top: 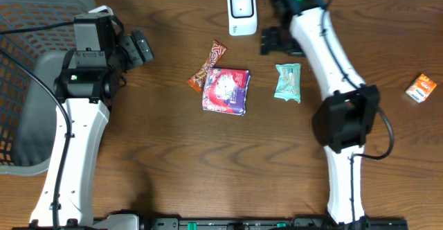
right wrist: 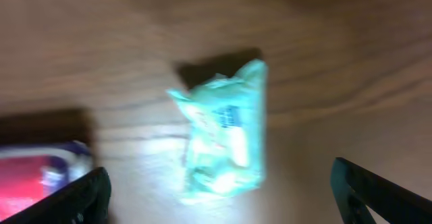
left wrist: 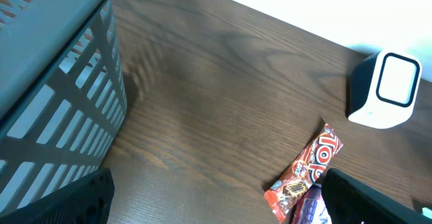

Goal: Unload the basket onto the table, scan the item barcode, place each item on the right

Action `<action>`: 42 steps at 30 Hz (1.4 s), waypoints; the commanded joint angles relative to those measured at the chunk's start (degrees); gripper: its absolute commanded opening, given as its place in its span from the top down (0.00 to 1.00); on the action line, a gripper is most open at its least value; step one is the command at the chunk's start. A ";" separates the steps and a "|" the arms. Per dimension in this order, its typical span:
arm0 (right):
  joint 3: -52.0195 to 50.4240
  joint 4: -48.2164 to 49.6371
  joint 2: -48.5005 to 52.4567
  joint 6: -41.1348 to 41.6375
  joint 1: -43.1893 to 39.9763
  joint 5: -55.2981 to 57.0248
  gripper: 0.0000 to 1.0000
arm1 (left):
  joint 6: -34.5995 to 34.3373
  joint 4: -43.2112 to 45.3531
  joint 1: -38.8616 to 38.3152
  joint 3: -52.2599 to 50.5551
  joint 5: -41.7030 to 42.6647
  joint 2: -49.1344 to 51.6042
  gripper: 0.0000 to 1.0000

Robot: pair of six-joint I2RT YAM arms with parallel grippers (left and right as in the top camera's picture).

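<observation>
A white barcode scanner (top: 242,12) (left wrist: 386,89) stands at the back middle of the table. A teal packet (top: 288,82) (right wrist: 226,140) lies flat on the wood, blurred in the right wrist view. My right gripper (top: 275,43) (right wrist: 223,200) hangs open just above and behind the packet, apart from it, with nothing between its fingers. My left gripper (top: 140,48) (left wrist: 216,200) is open and empty by the basket, well left of a red candy bar (top: 208,65) (left wrist: 307,170).
A purple and red packet (top: 226,90) (right wrist: 40,173) lies beside the candy bar, left of the teal packet. A small orange box (top: 421,89) sits at the far right. A grey mesh basket (top: 28,84) (left wrist: 54,82) fills the left edge.
</observation>
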 commanded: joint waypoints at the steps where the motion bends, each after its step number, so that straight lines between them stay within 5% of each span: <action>1: -1.09 -1.62 -0.33 -13.35 -6.56 -11.74 0.01 | -0.28 0.02 -0.02 0.68 -0.15 0.28 0.02; 6: -7.15 -0.28 -0.22 -26.27 -14.67 -31.93 0.01 | -0.28 0.02 0.00 0.68 -0.15 0.28 0.02; 13: -18.51 5.99 -0.22 -26.38 -19.54 -40.04 0.12 | -0.28 0.02 -0.02 0.68 -0.15 0.28 0.02; 22: -32.81 18.10 -0.22 -26.29 -18.62 -48.06 0.12 | -0.28 0.02 -0.02 0.68 -0.15 0.28 0.02; 24: -34.23 19.89 -0.22 -26.03 -18.34 -48.33 0.22 | -0.28 0.02 -0.02 0.68 -0.15 0.28 0.02; 30: -36.17 24.76 -0.22 -21.77 -17.16 -48.54 0.96 | -0.28 0.02 -0.02 0.68 -0.15 0.28 0.02; 42: -28.55 26.14 -0.42 -8.50 -13.00 -49.57 0.99 | -0.28 0.02 -0.02 0.68 -0.15 0.28 0.02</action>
